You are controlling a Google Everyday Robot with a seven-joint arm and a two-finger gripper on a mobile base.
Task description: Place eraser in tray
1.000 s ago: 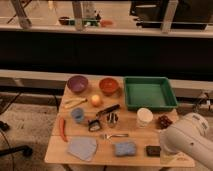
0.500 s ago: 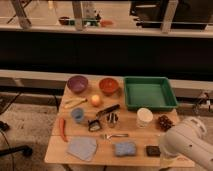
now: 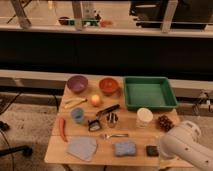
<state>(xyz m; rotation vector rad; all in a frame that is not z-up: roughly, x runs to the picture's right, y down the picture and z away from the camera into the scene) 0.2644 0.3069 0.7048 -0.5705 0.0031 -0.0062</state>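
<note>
Nr eraser (image 3: 152, 149): arm (image 3: 186, 148); pincer hidden

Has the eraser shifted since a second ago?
No. The eraser still lies just right of the sponge, outside the tray. The gripper is out of view beyond the arm at lower right.

Dim warm light; hand out of view

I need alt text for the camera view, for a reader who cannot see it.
A wooden table holds a green tray at the back right and a black eraser at the front right. The robot's white arm sits beside the eraser; its gripper is hidden from view.
</note>
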